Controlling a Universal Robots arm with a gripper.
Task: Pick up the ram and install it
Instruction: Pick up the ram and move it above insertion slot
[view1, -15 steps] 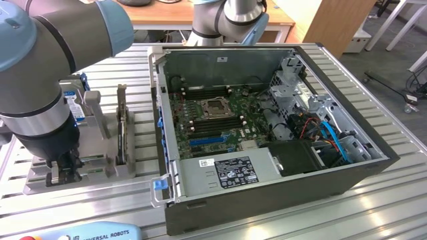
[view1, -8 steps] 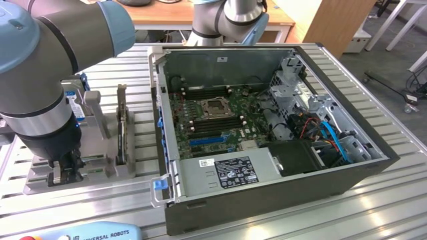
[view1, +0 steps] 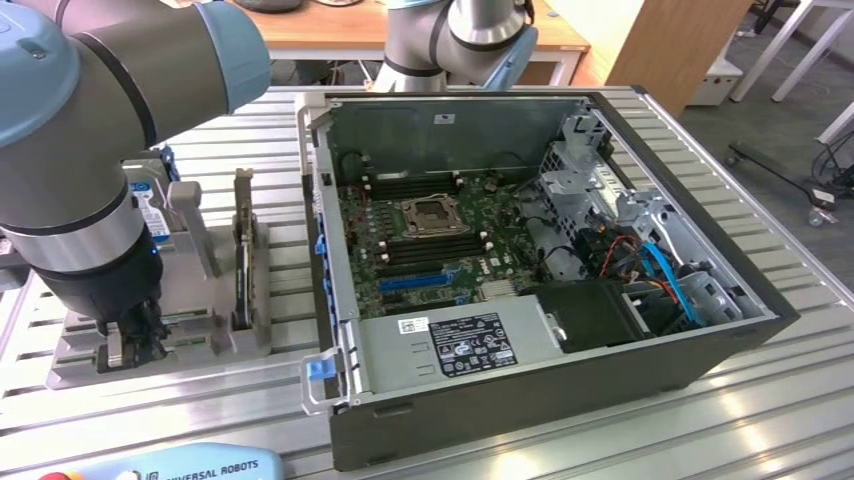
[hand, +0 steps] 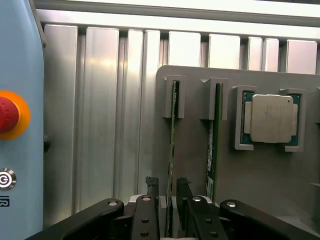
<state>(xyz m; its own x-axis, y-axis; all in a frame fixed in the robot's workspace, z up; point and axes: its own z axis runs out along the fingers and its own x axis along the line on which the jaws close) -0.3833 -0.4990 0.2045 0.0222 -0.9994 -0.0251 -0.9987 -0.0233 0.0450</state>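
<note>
The ram (hand: 172, 145) is a thin green stick standing on edge in a slot of the grey holder (hand: 192, 150). A second stick like it (hand: 212, 150) stands in the neighbouring slot. My gripper (hand: 167, 186) straddles the first stick, one black finger (hand: 151, 187) on each side, with a small gap still showing, so it is open. In the exterior view the gripper (view1: 134, 345) is down on the holder (view1: 200, 350) at that view's left, beside the open computer case (view1: 534, 385) with its motherboard (view1: 441, 230) exposed.
A square silver processor (hand: 271, 118) sits in a pocket of the holder. A dark expansion card (view1: 243, 260) stands upright in the holder. A blue teach pendant with a red stop button (hand: 7, 114) lies close by. The ribbed aluminium table (view1: 747, 410) surrounds everything.
</note>
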